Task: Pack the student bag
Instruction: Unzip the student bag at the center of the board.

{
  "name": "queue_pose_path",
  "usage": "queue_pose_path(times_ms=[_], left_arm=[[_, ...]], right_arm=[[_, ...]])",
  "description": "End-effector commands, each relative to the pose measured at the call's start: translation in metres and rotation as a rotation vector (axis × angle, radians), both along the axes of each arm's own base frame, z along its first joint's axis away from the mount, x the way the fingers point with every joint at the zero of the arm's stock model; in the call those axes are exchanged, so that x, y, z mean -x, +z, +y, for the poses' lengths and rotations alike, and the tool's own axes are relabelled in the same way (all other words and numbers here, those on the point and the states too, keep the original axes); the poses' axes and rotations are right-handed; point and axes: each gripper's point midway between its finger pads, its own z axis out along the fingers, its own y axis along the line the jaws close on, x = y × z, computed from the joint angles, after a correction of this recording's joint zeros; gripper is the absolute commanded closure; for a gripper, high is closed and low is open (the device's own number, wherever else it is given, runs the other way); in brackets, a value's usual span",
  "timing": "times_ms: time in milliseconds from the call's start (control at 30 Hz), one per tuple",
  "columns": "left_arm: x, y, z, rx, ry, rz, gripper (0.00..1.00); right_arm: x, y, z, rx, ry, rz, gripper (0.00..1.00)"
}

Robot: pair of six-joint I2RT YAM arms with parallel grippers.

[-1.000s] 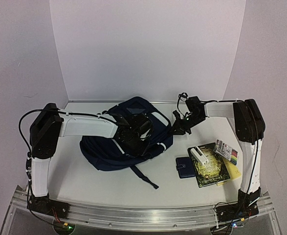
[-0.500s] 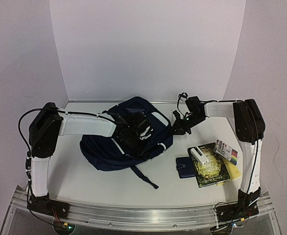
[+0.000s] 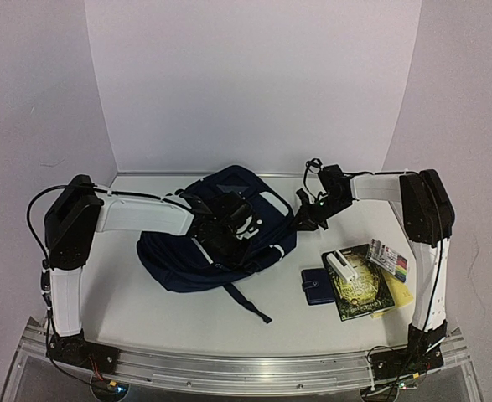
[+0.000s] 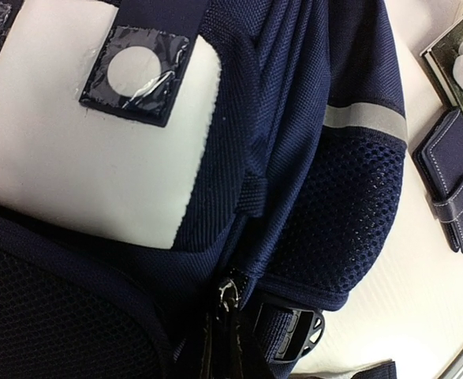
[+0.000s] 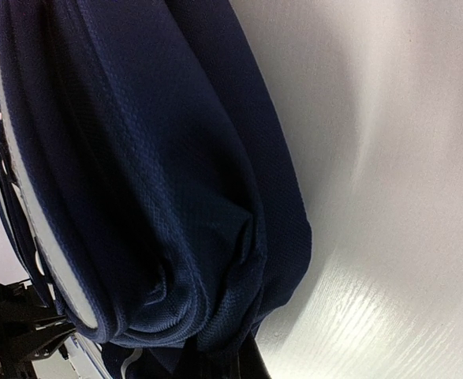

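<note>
Left gripper (image 4: pixel 226 347) pinched shut on the zipper pull (image 4: pixel 229 290) of the student bag (image 3: pixel 178 261). Right gripper (image 3: pixel 302 221) clamped tight on bunched fabric at the bag's edge.

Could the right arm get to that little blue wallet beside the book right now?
Probably yes, once it lets go: the right gripper is pinched on the edge of the student bag. The wallet lies bare on the table on that arm's side, nothing on top.

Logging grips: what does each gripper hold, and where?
The right gripper pinches the bag's bunched fabric edge; the left gripper seems shut on its zipper pull.
</note>
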Motion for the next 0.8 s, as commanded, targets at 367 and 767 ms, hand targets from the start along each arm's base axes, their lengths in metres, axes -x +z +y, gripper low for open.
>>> queue_pose_path(times_ms=[367,767], left_arm=[[0.046,-0.021,0.065,-0.162,0.031,0.155,0.92],[0.047,-0.02,0.065,-0.162,0.03,0.154,1.0]], right_arm=[[-0.04,0.031,-0.019,0.032,-0.064,-0.16,1.0],[-0.041,0.033,-0.02,0.038,-0.066,-0.17,1.0]])
